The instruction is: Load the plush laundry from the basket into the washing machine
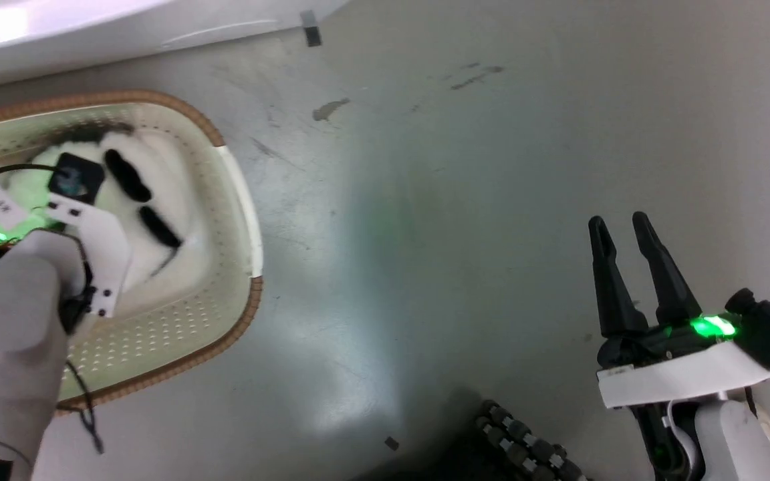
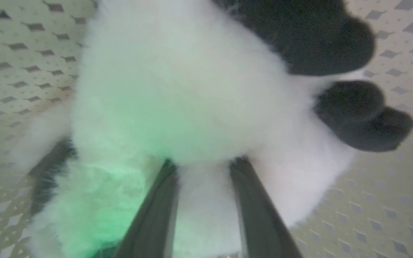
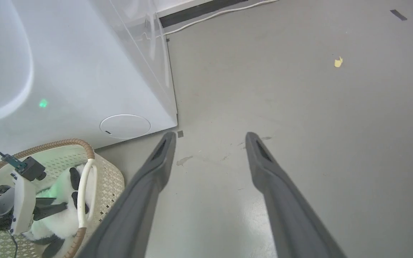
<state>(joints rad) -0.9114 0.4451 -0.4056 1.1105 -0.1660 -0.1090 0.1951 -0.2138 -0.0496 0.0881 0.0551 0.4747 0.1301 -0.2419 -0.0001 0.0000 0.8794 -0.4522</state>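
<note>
Left claw (image 2: 203,163) down in the basket (image 1: 238,200), fingers apart and sunk into the plush laundry (image 2: 177,89) — right claw (image 1: 617,219) apart too, hovering over the floor (image 1: 458,200).

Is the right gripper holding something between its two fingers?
No, the right gripper is open, and bare grey floor shows through the gap.

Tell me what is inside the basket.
The plush laundry lies inside the basket, with the left gripper pressed into its white fur, jaws apart. The basket floor beneath the plush is covered.
</note>
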